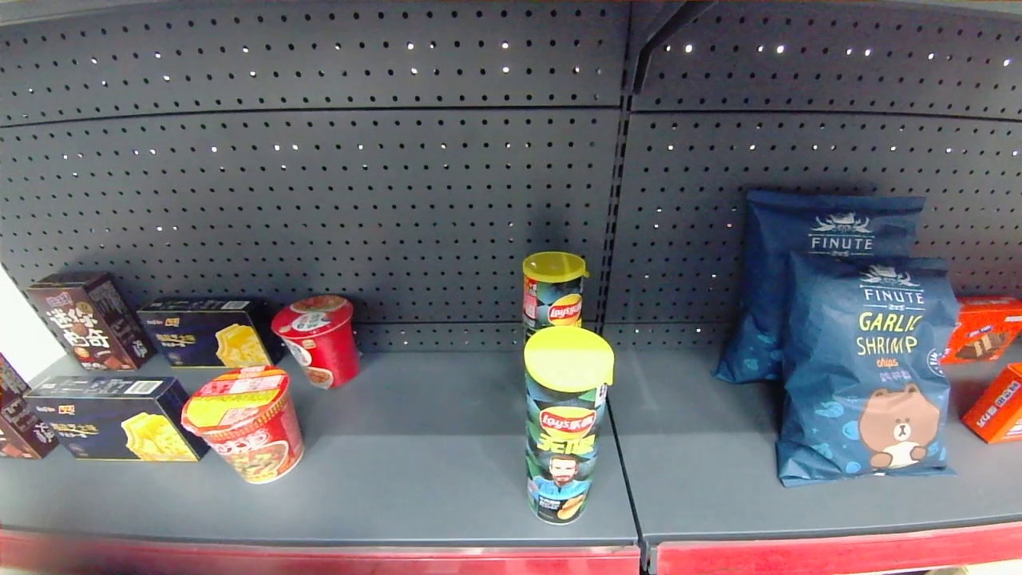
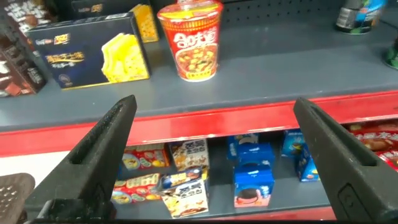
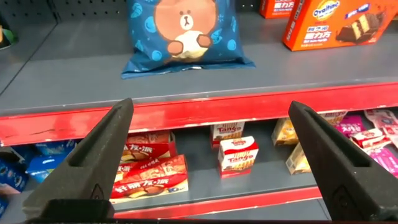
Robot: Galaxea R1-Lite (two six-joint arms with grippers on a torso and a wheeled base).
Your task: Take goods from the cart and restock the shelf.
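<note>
On the grey shelf (image 1: 415, 447) stand two chip cans with yellow lids, one at the front (image 1: 565, 423) and one behind it (image 1: 552, 291). Two red noodle cups (image 1: 246, 423) (image 1: 318, 339) sit to their left, beside dark snack boxes (image 1: 116, 419). Two blue shrimp chip bags (image 1: 866, 375) lean at the right. My left gripper (image 2: 214, 134) is open and empty, below the shelf's red front edge, facing a noodle cup (image 2: 191, 38). My right gripper (image 3: 211, 134) is open and empty, in front of the bear-printed bag (image 3: 183, 31).
Orange boxes (image 1: 990, 335) stand at the shelf's far right, one also in the right wrist view (image 3: 336, 22). A lower shelf holds small snack packs (image 2: 252, 180) and red packets (image 3: 149, 174). A perforated back panel (image 1: 359, 176) closes the shelf. Free room lies between the cups and the cans.
</note>
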